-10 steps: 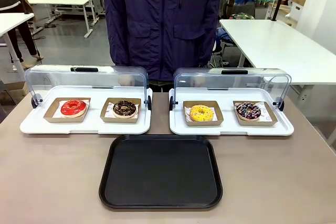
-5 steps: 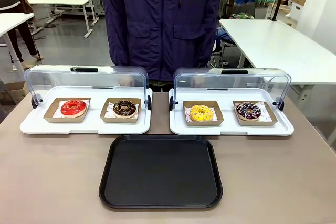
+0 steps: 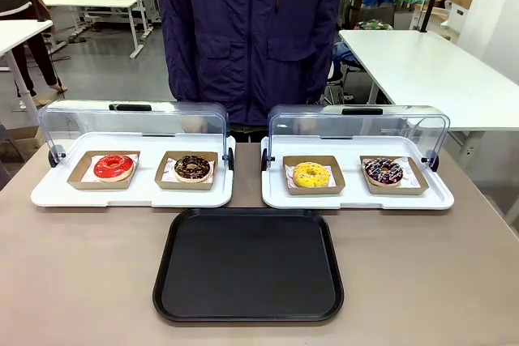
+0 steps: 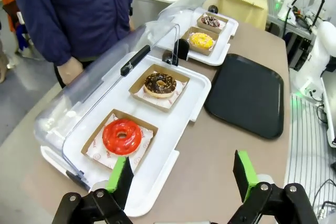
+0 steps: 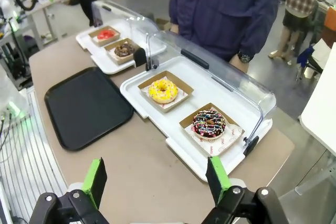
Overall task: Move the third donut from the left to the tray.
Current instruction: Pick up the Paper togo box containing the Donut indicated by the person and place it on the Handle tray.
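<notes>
Four donuts on display: the third from the left, a yellow-iced ring donut with coloured sprinkles [image 3: 311, 174], rests in its shallow brown cardboard square [image 3: 290, 185] on a white plastic tray [image 3: 357, 198], just behind the large black rectangular plastic tray [image 3: 247, 318]. Left gripper [image 4: 182, 174] and right gripper [image 5: 156, 179] hang wide open, holding nothing. Light, soft and sticky-topped, it looks safest lifted by the stiffer cardboard rim

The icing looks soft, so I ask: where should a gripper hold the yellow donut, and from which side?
Probably the near wall of its cardboard square, coming down from above on the robot's side. The yellow donut lies flat inside, icing up, and the clear lid stands open behind it, so top and near edge are free.
</notes>
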`<state>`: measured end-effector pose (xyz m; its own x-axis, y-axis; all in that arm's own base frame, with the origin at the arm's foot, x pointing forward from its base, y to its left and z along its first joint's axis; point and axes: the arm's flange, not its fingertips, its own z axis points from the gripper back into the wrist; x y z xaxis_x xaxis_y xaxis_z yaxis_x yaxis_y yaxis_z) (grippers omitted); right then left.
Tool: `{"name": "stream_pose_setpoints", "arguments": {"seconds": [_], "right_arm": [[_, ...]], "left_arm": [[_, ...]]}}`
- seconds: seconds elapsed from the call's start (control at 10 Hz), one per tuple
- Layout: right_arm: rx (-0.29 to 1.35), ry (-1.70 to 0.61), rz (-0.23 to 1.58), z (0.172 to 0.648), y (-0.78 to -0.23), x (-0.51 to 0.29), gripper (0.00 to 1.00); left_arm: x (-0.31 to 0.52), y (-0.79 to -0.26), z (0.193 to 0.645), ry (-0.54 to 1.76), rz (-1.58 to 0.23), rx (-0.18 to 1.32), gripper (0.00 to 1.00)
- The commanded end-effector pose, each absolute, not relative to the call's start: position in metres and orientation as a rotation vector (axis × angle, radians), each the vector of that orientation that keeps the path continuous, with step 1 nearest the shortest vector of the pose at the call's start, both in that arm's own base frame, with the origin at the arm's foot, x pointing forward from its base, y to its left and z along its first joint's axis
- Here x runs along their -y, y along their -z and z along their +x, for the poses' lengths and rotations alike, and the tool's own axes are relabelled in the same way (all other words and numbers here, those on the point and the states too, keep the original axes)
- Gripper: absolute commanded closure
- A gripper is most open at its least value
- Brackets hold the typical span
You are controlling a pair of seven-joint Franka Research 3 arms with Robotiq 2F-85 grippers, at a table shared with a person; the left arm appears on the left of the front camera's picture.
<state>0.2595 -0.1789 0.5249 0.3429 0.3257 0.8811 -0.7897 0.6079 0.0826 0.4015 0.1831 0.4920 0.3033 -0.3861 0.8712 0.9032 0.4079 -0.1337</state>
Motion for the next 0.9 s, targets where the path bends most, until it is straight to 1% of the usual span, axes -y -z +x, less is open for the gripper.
{"name": "stream_pose_setpoints", "arguments": {"seconds": [0.0, 0.8], "right_arm": [[0.981, -0.799, 0.565, 0.2594, -0.5249, 0.1796, 0.00], [0.981, -0.799, 0.565, 0.2594, -0.5249, 0.1796, 0.00]], "left_arm": [[-0.1849, -0.4903, 0.4008, 0.961, -0.719, 0.868, 0.00], [-0.1849, -0.4903, 0.4008, 0.961, -0.719, 0.868, 0.00]]}}
